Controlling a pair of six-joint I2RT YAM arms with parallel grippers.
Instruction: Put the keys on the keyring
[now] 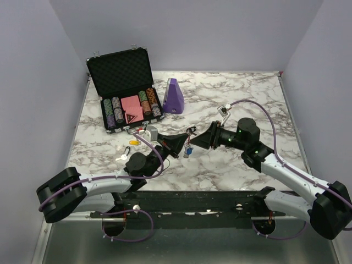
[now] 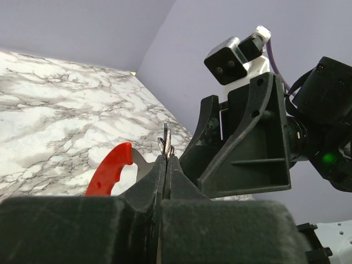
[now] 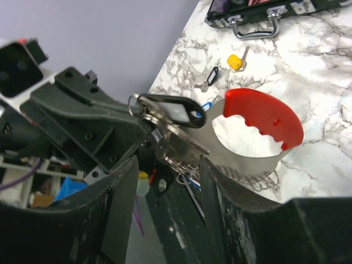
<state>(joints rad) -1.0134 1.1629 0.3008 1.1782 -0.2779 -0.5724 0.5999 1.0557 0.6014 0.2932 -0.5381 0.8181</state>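
The keyring [image 3: 264,118], a red plastic arc on a silvery band and chain, hangs in the air between my two grippers. It shows small in the top view [image 1: 191,131], and its red arc shows in the left wrist view [image 2: 110,170]. My left gripper [image 2: 166,159] is shut on its thin metal part; it also shows in the top view [image 1: 179,144]. A black-tagged key [image 3: 170,110] and a blue-tagged key [image 1: 188,149] hang on the ring. My right gripper [image 3: 168,170] is open, its jaws on either side of the ring's metal end. A yellow-tagged key and a silvery key [image 1: 122,156] with a black tag lie on the table.
An open black case [image 1: 126,88] with poker chips stands at the back left, its handle toward me. A purple wedge-shaped block [image 1: 174,96] stands beside it. The marble table [image 1: 247,99] has walls on three sides. My two grippers meet tip to tip at mid table.
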